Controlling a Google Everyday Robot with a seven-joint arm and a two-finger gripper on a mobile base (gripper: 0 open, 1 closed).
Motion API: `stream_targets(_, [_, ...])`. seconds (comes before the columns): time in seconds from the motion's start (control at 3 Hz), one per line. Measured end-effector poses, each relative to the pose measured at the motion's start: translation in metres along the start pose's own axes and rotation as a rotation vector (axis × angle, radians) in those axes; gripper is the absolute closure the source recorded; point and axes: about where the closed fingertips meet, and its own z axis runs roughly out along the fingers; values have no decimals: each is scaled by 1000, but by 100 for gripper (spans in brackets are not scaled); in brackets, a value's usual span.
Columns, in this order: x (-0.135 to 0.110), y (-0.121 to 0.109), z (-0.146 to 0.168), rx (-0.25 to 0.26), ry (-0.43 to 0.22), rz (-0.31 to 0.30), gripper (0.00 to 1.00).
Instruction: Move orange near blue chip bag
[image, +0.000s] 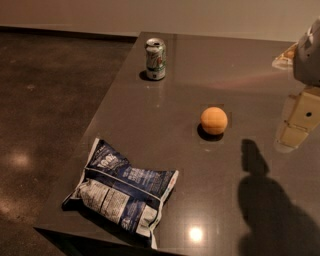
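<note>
Orange (214, 120) on dark table (165, 95), left of gripper (298, 122), apart, untouched. Gripper at right edge, above tabletop; grip state cannot be told. Blue chip bag (121, 191) farther left, crumpled, white lettering and nutrition panel unreadable. Green-and-silver can (155, 59) upright beyond, brand illegible.

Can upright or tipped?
Upright: can stands on its base, top rim up. The gripper is at the right edge, beyond the orange.

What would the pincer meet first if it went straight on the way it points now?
It seems to point down, so the pincer, at the right edge, would likely meet bare table first, right of the orange. Depth is unclear.
</note>
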Motion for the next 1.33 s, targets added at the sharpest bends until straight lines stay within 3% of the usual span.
stream_targets(0.67, [-4,-5,2,-13,-4,15,0])
stream_targets(1.33, [-28,-48,39,-14,-51,88,0])
